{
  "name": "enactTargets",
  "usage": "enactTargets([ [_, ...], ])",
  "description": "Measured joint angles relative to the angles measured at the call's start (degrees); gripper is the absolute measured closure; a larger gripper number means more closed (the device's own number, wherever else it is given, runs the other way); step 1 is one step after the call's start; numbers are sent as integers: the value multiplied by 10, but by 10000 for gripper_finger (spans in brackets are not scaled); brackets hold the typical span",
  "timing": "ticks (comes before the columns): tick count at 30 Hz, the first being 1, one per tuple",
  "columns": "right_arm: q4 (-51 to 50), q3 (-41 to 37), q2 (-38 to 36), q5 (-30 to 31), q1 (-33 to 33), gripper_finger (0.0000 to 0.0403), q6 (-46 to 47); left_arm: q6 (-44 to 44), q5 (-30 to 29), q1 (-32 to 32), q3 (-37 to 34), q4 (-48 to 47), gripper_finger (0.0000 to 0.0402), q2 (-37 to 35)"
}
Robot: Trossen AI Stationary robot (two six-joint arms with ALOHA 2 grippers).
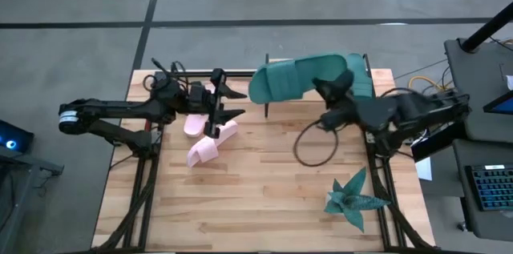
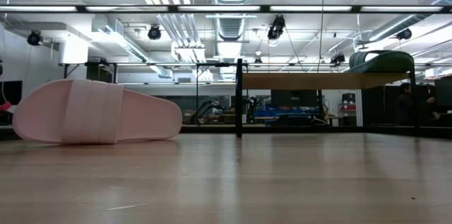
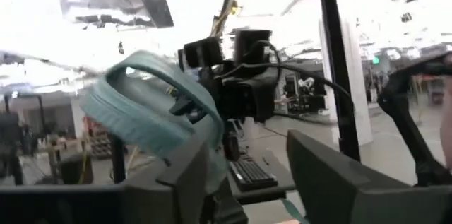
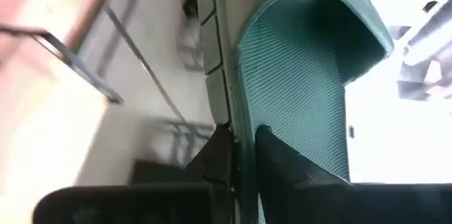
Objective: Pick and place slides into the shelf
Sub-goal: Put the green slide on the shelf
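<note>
- Seen from above: left gripper [image 1: 225, 103] over the surface [image 1: 264, 198], fingers spread, nothing between them; two pink slides [image 1: 210, 143] lying just beside and below it. Right gripper [image 1: 330, 87] raised at the shelf [image 1: 377, 74], fingers pinched on the edge of a teal slide [image 1: 295, 79]. Spiky plant [image 1: 353, 199] near the right front corner.
- Seen from surface height: pink slide [image 2: 95, 113] closest, on its side on the wood, strap facing the camera; shelf board [image 2: 311, 81] farther back on black posts, with a teal slide [image 2: 382, 61] on its right end.
- Left wrist: own fingers [image 3: 339, 181] apart, teal slide [image 3: 152, 111] ahead in the other arm's grip.
- Right wrist: fingers [image 4: 282, 160] clamped on the teal slide's [image 4: 296, 90] sole edge.
</note>
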Motion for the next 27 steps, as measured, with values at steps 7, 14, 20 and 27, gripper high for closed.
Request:
enactTargets([
  [7, -110, -2, -60, -184, -48, 373, 152, 137, 57, -1, -5, -9, 195, -26],
  [14, -203, -5, -88, -374, -112, 374, 265, 282, 50, -3, -2, -86, 194, -33],
  [20, -244, -24, -83, -444, -140, 375, 352, 361, -19, -4, -2, -154, 194, -31],
  [27, -246, -79, -79, -486, -154, 375, 369, 436, -41, -21, 3, -173, 194, -21],
])
